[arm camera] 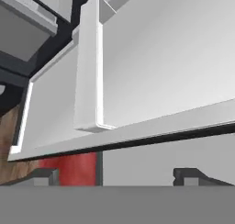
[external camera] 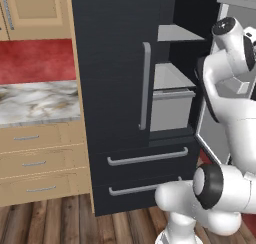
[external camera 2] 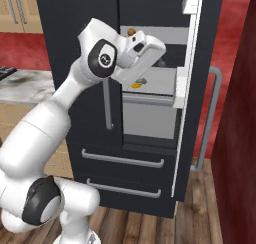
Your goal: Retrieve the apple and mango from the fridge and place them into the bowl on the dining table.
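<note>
The black fridge (external camera: 115, 63) stands with its left door shut and its right door (external camera 2: 200, 63) swung open, grey shelves (external camera: 170, 78) showing inside. My arm is still outside the fridge, in front of the open door, the hand (external camera 2: 147, 47) at the upper shelf level. A yellow-orange bit, probably the mango (external camera 2: 139, 81), peeks out below the hand. A small brownish round thing (external camera 2: 131, 32) sits just above the hand; I cannot tell what it is. In the hand view my gripper (arm camera: 117, 176) is open, its fingertips (arm camera: 46, 175) wide apart and empty, facing the door's white inner side and its bin (arm camera: 89, 67). Bowl and dining table are out of view.
Tan wooden cabinets with drawers (external camera: 35, 163) and a marble counter (external camera: 35, 103) stand left of the fridge. Two fridge drawers (external camera: 147, 158) sit below the doors. The open door's grey handle (external camera 2: 215, 113) sticks out right, near a dark red wall (external camera 2: 240, 138). The floor is wooden.
</note>
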Controlling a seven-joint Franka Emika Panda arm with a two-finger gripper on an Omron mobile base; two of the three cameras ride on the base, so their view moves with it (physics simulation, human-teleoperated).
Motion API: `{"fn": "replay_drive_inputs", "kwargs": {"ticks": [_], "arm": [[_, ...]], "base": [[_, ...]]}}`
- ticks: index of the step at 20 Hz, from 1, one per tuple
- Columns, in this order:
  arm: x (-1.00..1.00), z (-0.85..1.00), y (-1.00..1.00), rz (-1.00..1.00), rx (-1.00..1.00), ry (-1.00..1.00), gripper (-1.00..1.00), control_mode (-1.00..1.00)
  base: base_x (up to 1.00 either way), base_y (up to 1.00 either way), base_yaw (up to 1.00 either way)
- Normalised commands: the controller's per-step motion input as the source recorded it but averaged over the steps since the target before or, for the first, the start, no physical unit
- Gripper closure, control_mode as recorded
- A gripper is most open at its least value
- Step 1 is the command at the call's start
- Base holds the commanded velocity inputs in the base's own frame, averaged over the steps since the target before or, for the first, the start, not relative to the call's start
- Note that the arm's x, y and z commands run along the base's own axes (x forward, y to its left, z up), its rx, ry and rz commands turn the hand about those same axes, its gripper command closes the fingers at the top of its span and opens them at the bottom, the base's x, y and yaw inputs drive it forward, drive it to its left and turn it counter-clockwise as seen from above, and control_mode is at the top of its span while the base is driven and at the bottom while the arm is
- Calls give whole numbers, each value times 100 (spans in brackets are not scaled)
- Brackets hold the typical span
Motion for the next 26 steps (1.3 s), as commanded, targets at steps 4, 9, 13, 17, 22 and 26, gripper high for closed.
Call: {"fn": "replay_drive_inputs", "kwargs": {"ticks": [4, 9, 13, 17, 22, 26], "arm": [[-47, 0, 100, -4, 14, -36, -100, -100], [-57, 0, 88, -7, 34, -40, -100, -100], [-70, 0, 71, -8, 42, -32, -100, -100], [-20, -18, 56, 2, 42, -7, -100, -100], [-2, -14, 71, 19, 25, 0, -100, -100], [4, 0, 69, 32, 12, -6, -100, -100]], "base": [[0, 0, 0], [0, 0, 0], [0, 0, 0], [0, 0, 0], [0, 0, 0], [0, 0, 0]]}}
